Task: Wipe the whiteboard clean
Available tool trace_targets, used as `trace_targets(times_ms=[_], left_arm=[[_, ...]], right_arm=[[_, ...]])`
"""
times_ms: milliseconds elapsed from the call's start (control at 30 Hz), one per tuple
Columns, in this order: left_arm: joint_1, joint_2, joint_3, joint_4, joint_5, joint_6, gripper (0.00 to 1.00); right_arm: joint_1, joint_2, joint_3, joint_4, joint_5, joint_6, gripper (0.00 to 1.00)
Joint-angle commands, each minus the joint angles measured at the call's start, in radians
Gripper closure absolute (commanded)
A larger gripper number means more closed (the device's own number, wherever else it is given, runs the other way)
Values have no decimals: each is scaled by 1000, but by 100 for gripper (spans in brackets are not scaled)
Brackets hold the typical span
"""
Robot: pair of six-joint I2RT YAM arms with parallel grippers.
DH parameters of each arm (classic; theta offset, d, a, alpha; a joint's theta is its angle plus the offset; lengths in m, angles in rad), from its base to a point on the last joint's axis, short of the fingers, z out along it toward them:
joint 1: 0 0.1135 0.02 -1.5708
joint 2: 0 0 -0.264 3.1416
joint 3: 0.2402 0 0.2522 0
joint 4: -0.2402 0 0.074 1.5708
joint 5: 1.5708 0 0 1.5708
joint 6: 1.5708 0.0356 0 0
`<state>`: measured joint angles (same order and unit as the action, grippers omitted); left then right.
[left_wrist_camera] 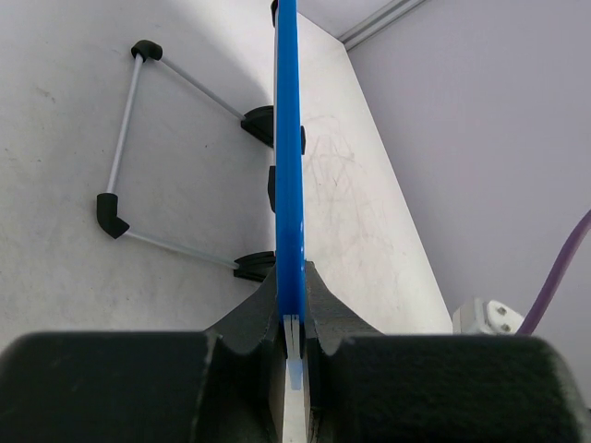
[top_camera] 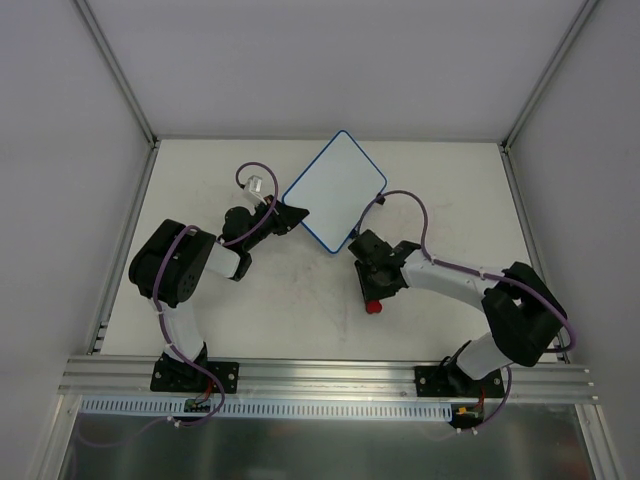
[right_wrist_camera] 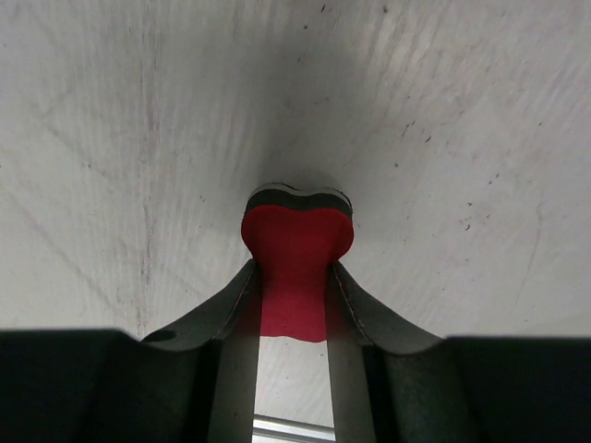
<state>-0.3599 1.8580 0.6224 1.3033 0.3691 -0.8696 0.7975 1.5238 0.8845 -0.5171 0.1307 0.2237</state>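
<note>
The whiteboard [top_camera: 336, 188], white with a thin blue rim, lies angled at the back middle of the table. My left gripper [top_camera: 296, 217] is shut on its left corner. In the left wrist view the whiteboard [left_wrist_camera: 289, 175] shows edge-on as a blue strip, pinched between the jaws of the left gripper [left_wrist_camera: 294, 318]. A small red eraser [top_camera: 374, 306] sticks out of my right gripper [top_camera: 375, 290], just in front of the board's near corner and apart from it. The right wrist view shows that right gripper [right_wrist_camera: 294, 295] shut on the eraser [right_wrist_camera: 295, 254], whose black felt layer faces the table.
A thin wire stand [left_wrist_camera: 125, 138] with black ends shows left of the board's edge. Faint scratches or scribbles [left_wrist_camera: 337, 175] mark the white surface right of it. A white connector [top_camera: 256, 185] with a purple cable sits by the left wrist. Grey walls [top_camera: 80, 150] and an aluminium rail [top_camera: 320, 375] enclose the table.
</note>
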Motion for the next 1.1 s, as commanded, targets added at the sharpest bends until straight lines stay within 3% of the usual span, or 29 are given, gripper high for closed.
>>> trace_targets(times_ms=[0, 133, 200, 233, 333, 600, 767, 933, 1067], left_arm=[[-10, -5, 7, 373, 53, -2, 100], [-11, -6, 5, 375, 53, -3, 100], [-10, -6, 7, 375, 56, -2, 98], [-10, -5, 7, 375, 59, -3, 96], [-8, -3, 10, 375, 59, -5, 87], [-5, -6, -3, 375, 39, -9, 74], [-1, -5, -10, 376, 34, -17, 48], [12, -14, -26, 378, 30, -22, 32], [15, -54, -79, 378, 21, -3, 5]], right_arm=[[49, -31, -7, -21, 41, 57, 100], [85, -45, -13, -21, 56, 86, 96], [97, -44, -10, -23, 58, 91, 84], [98, -44, -9, -23, 60, 92, 69], [108, -34, 1, -26, 63, 91, 57], [117, -30, 33, -55, 69, 85, 40], [120, -85, 50, -92, 110, 78, 36], [111, -252, 39, -112, 170, 54, 36], [105, -411, -10, -112, 231, 46, 36]])
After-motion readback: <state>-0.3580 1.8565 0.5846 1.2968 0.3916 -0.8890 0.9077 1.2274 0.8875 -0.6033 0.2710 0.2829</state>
